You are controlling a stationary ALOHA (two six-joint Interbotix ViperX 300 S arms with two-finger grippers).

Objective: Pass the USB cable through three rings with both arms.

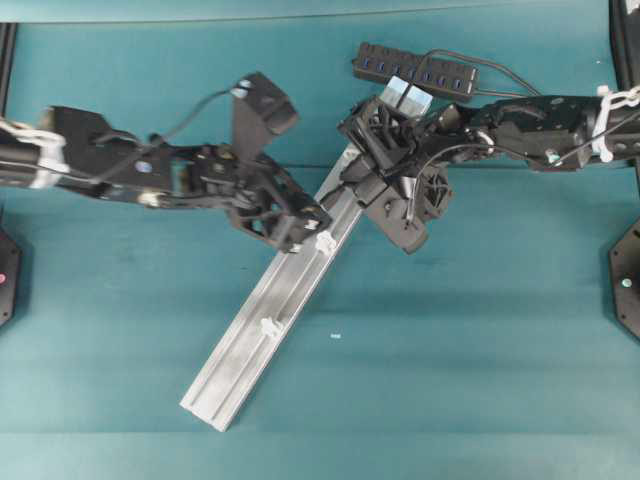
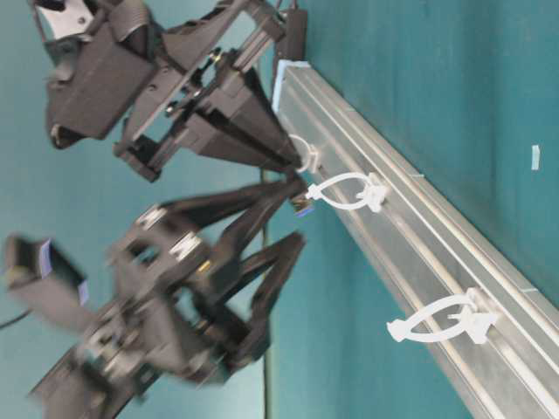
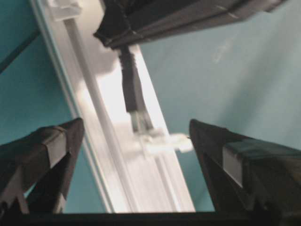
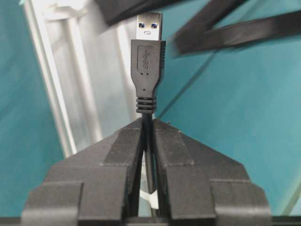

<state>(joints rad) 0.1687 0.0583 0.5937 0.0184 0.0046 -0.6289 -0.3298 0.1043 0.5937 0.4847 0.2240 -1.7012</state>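
Right claw (image 4: pixel 146 141) clamps USB cable (image 4: pixel 149 56) just behind its plug; the plug tip sits at the middle ring (image 2: pixel 345 190) on the rail (image 1: pixel 270 310). Left claw (image 3: pixel 136 141) gapes wide around it, holding nothing. Lowest ring (image 2: pixel 441 319) unthreaded; top ring hidden, status unclear.

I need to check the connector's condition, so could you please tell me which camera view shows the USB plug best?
The right wrist view: the USB plug stands sharp, centred, metal tip up, above the shut right end effector. The left wrist view shows it blurred over the rail. Table-level shows only its tip; overhead hides it.
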